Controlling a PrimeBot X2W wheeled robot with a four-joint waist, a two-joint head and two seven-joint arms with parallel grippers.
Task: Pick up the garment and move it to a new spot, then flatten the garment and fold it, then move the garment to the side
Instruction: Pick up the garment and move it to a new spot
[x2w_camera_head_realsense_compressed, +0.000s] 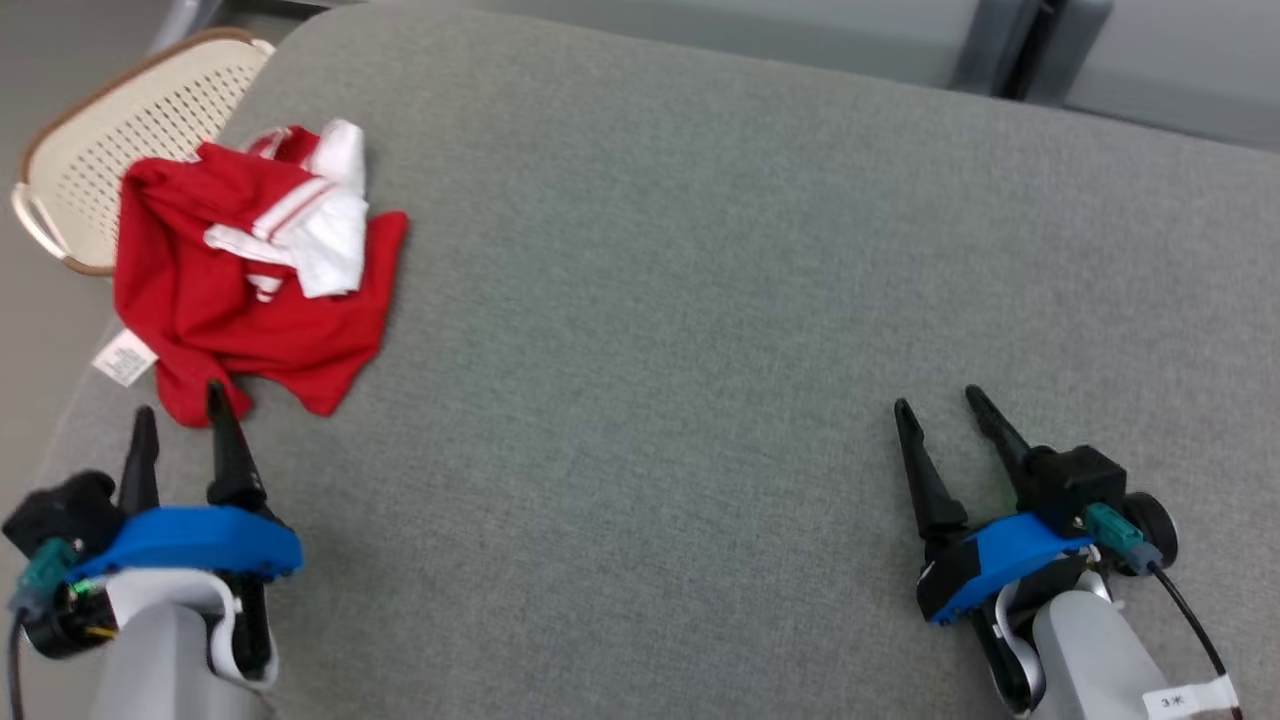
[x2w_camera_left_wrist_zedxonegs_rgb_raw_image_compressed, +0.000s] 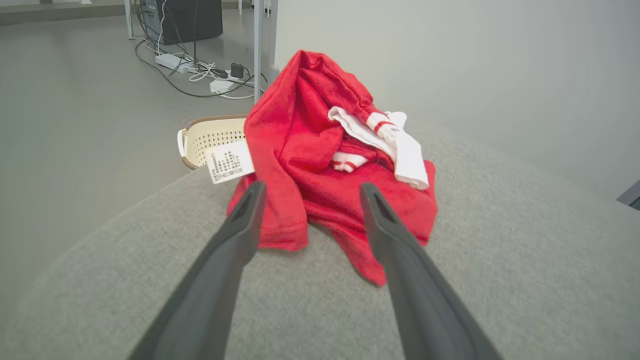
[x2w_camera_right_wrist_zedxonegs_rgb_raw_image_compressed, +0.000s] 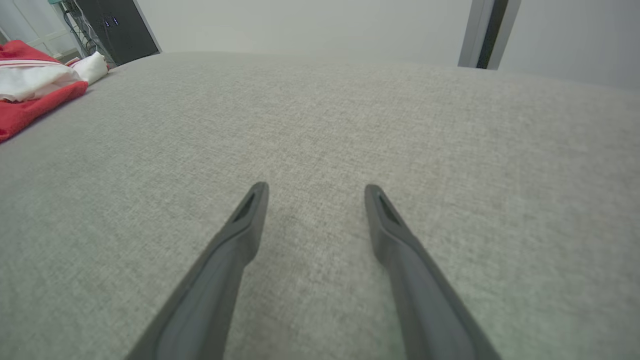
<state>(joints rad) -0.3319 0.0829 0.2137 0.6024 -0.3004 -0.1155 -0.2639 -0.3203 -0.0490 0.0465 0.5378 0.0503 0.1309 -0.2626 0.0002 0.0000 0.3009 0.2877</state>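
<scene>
Both end effectors stand wide open, gripping nothing. The left end effector (x2w_camera_head_realsense_compressed: 180, 400) points at the garment (x2w_camera_head_realsense_compressed: 230, 320), its dark tapered fingertips right at the near hem. The right end effector (x2w_camera_head_realsense_compressed: 938, 397) hovers low, well apart from the garment. Crumpled red knit with white striped trim, the garment lies on the grey woven counter (x2w_camera_head_realsense_compressed: 700, 300), a perforated cream basket (x2w_camera_head_realsense_compressed: 110, 130) just behind it.

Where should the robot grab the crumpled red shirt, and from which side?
Probably the loose near corner of the red shirt, coming from the robot's side with the open left gripper. That flap lies thin on the gray surface right before the fingers, while the middle is bunched up.
</scene>
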